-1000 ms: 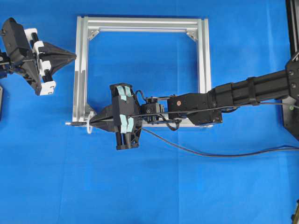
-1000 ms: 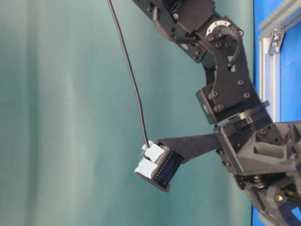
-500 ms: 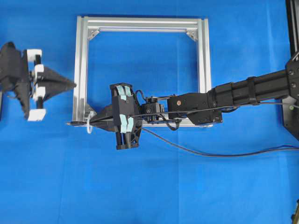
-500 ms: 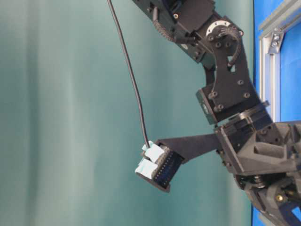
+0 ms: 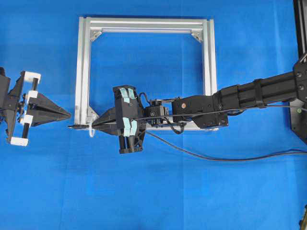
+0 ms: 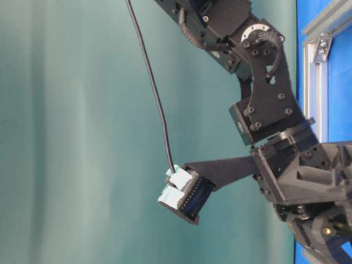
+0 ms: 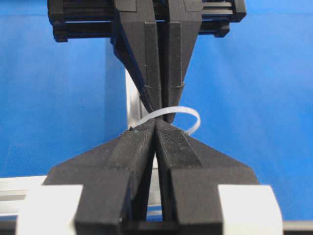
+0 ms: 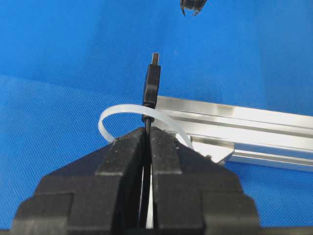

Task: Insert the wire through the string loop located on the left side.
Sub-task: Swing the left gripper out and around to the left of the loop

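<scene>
With the thin black wire's plug tip (image 8: 152,81) already poking through the small white string loop (image 8: 128,115), pinched by the right gripper (image 8: 147,134), the shut, empty left gripper (image 5: 60,113) needed opening before grabbing squarely.

Blue tabletop (image 5: 192,191), teal backdrop (image 6: 71,137)

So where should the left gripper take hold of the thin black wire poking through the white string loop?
On the dark plug tip, past the white string loop, coming from the frame's outer left side. It juts out free there, pointing at the left gripper.
</scene>
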